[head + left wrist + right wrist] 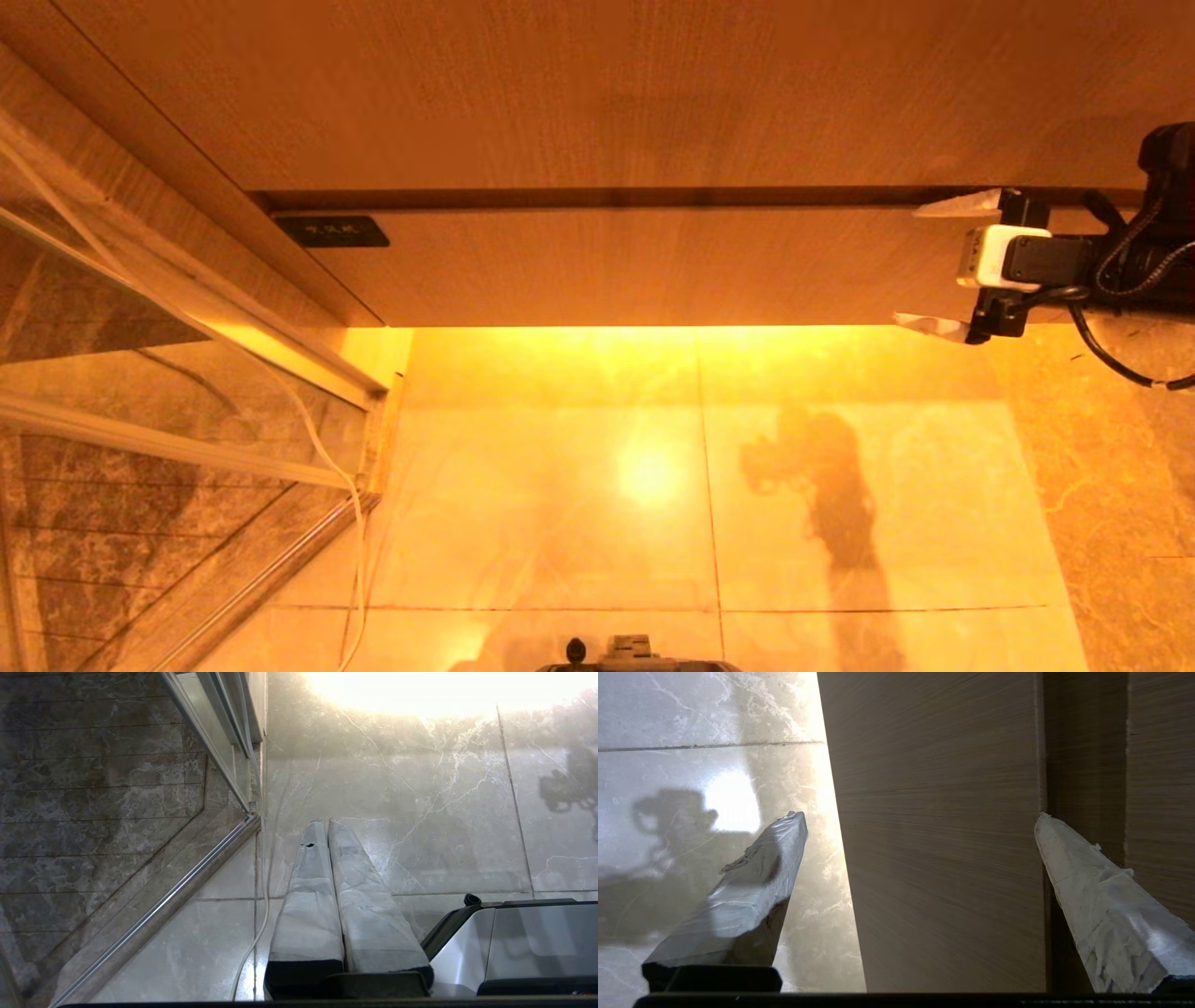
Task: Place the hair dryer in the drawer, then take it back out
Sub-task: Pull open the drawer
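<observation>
We pick up the right claw (920, 264) out at three o'clock in the head view, reaching in from the right edge, and its two white-wrapped fingers (943, 205) stand wide apart. Nothing is held between them. One finger sits up by the dark gap along the drawer's top edge, the other down by its lower edge, so the front of the drawer (635, 266) spans the space between them. From the right wrist view we get the same story: the wood-grain panel fills the gap, one fingertip (784, 826) over the floor side, the other against the shadowed seam. Whether either finger touches the wood, we cannot tell.

The drawer itself runs wide across the middle, closed, its face flush under the plain wood panel (597, 93) at twelve o'clock. A small dark label (333, 231) sits near its left end, around ten o'clock. Below it a warm glow washes the marble floor (560, 523), and there is the arm's shadow (822, 495) at five o'clock.

Over to the left claw (325, 823), seen only from its own wrist: its fingers are pressed together, hanging over the pale tiles beside a glass partition (205, 732) and a thin white cable (261, 905).

The hair dryer shows in none of our views.
</observation>
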Motion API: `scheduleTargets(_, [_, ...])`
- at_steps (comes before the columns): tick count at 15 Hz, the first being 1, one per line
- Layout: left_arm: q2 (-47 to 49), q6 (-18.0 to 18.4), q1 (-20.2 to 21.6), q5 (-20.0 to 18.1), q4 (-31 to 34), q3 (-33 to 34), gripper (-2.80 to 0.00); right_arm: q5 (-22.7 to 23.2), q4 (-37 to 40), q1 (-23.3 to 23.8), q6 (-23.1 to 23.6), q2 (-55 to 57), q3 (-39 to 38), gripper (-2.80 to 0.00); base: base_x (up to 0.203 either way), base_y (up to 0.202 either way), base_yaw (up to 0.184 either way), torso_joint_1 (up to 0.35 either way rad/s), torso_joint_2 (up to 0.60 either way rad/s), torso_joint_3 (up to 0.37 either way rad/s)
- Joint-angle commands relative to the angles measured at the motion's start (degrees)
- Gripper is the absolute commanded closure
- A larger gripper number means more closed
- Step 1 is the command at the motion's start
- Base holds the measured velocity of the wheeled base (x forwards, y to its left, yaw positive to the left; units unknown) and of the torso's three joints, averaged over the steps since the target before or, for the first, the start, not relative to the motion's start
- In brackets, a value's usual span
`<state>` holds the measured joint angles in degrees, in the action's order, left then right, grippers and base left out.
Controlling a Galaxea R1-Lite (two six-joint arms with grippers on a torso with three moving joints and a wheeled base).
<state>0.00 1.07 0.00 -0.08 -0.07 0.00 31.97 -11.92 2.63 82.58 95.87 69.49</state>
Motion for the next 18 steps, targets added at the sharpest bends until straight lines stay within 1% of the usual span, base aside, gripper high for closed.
scheduleTargets(1, [0.0, 0.0, 0.0, 0.0, 0.0, 0.1, 0.0, 0.2, -0.1, 0.0, 0.4, 0.5, 0.0, -2.8, 0.0, 0.0, 0.0, 0.0, 0.0, 0.0])
scheduleTargets(4, [0.0, 0.0, 0.0, 0.0, 0.0, 0.1, 0.0, 0.2, -1.5, 0.0, -0.1, 0.7, 1.2, -2.8, 0.0, 0.0, 0.0, 0.0, 0.0, 0.0])
scheduleTargets(8, [0.0, 0.0, 0.0, 0.0, 0.0, 0.1, 0.0, 0.1, -1.9, 0.2, 0.4, 0.3, 1.3, -2.8, 0.0, 0.0, 0.0, 0.0, 0.0, 0.0])
scheduleTargets(11, [0.0, 0.1, 0.0, 0.0, 0.0, 0.1, 0.0, -0.6, -2.0, 0.1, 0.5, 0.0, 1.2, -2.8, 0.0, 0.0, 0.0, 0.0, 0.0, 0.0])
scheduleTargets(15, [0.0, 0.1, 0.0, 0.0, 0.0, 0.1, 0.0, -2.4, -4.2, -0.1, 0.8, 1.1, 1.4, -2.8, 0.0, 0.0, 0.0, 0.0, 0.0, 0.0])
scheduleTargets(18, [0.0, 0.1, 0.0, 0.0, 0.0, 0.1, 0.0, -2.7, -4.2, -0.1, 0.9, 1.9, 1.6, -2.8, 0.0, 0.0, 0.0, 0.0, 0.0, 0.0])
